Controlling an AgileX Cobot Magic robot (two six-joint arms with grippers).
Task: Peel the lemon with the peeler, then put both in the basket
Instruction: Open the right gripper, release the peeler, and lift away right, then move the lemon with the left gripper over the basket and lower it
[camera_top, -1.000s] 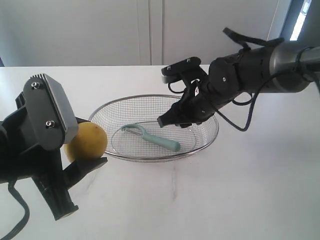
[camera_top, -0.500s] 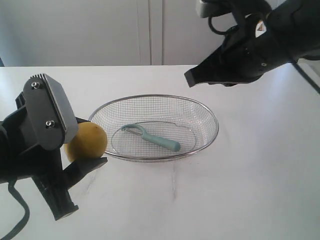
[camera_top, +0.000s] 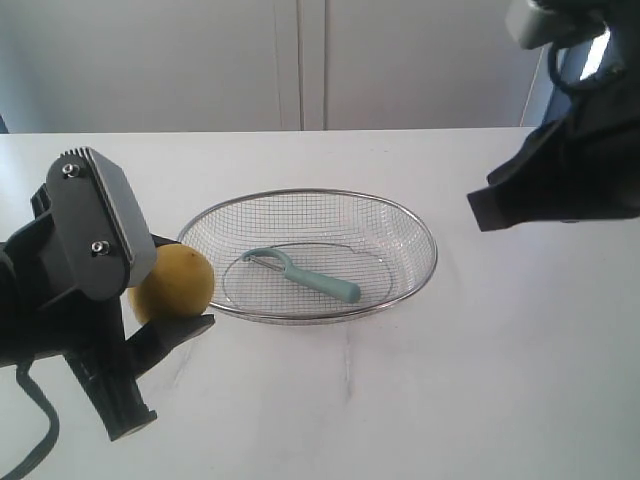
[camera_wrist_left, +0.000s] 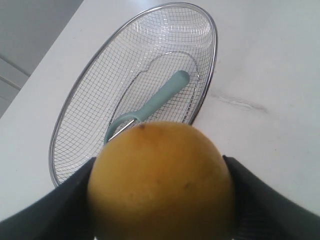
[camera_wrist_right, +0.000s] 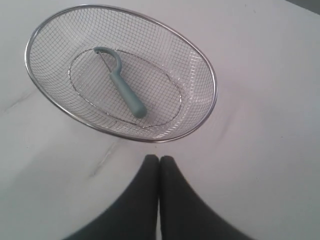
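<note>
The lemon (camera_wrist_left: 160, 180), yellow with faint dark specks, is clamped in the left hand (camera_top: 178, 300) just beside the basket (camera_top: 420, 228), mid-desk (camera_top: 450, 400). The peeler (camera_top: 305, 276) lies in the basket. The right hand (camera_wrist_right: 159, 167) has lifted away from the basket. Only its wrist view shows its fingers pressed together, empty.

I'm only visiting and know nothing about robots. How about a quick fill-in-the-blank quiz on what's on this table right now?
1. The peeler lies inside the wire ____.
2. The left jaws grip a yellow ____.
3. The right jaws hold nothing and are ____.
Missing words: basket; lemon; shut.
</note>
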